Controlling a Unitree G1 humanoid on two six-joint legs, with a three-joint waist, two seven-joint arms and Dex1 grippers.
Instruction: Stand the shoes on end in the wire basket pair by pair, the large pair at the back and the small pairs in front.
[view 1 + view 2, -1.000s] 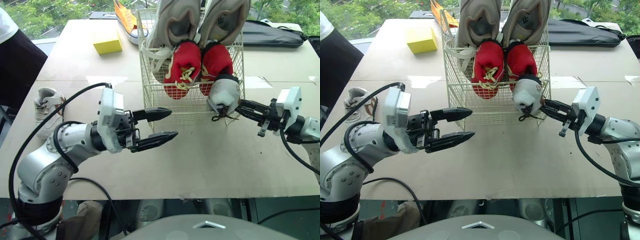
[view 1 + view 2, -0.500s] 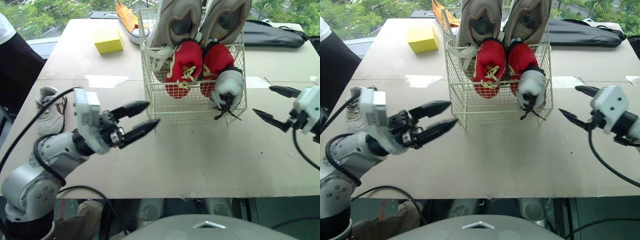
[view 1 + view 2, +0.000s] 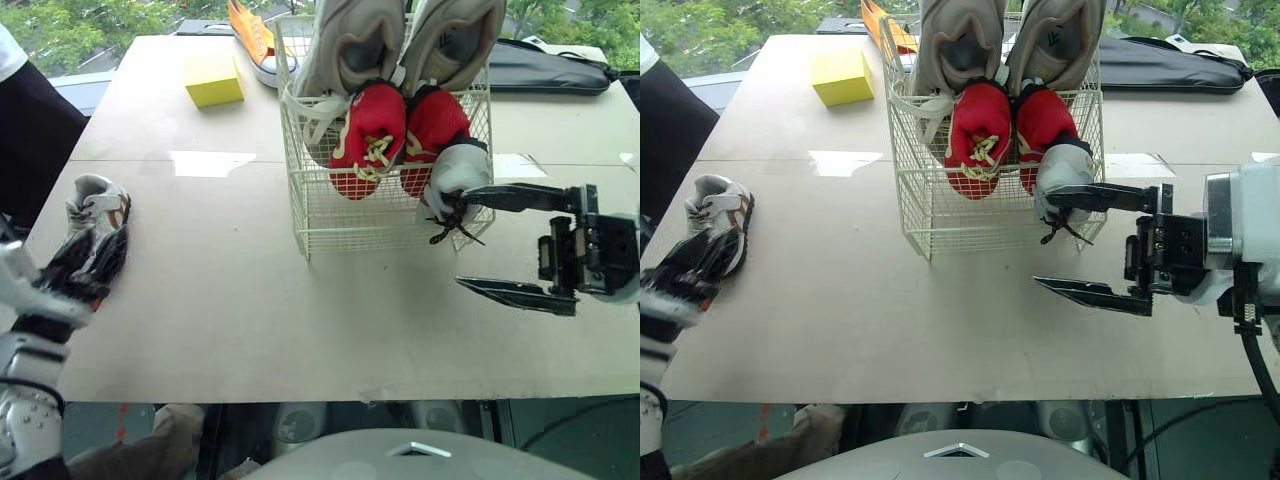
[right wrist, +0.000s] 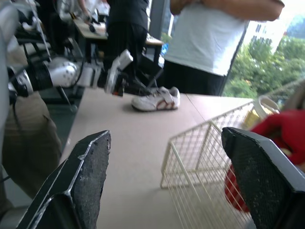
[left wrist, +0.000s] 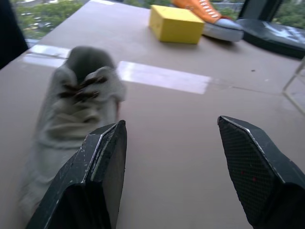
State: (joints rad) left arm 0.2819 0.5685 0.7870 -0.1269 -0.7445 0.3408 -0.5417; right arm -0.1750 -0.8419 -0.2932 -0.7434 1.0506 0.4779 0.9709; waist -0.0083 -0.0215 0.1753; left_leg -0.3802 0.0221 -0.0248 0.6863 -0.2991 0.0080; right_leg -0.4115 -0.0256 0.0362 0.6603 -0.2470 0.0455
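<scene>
The wire basket [image 3: 380, 215] holds the large grey pair [image 3: 350, 45] upright at the back. A red small pair [image 3: 365, 140] stands in front, with one small grey shoe [image 3: 455, 175] at the front right corner, laces hanging out. Its mate [image 3: 95, 210] lies on the table at the far left. My left gripper [image 3: 90, 262] is open at that shoe's near end; the left wrist view has the shoe [image 5: 76, 109] just beyond one finger. My right gripper [image 3: 450, 240] is open and empty beside the basket's front right corner.
A yellow block [image 3: 214, 80], an orange shoe [image 3: 255, 40] and a black bag [image 3: 545, 68] lie on the far side of the table. A person in dark clothing [image 3: 30, 130] stands at the left edge. Bare tabletop [image 3: 260, 300] stretches between the grippers.
My right gripper let go of the small grey shoe, which stays in the basket, then drew back and turned. My left arm swung away from the basket to the shoe at the far left.
</scene>
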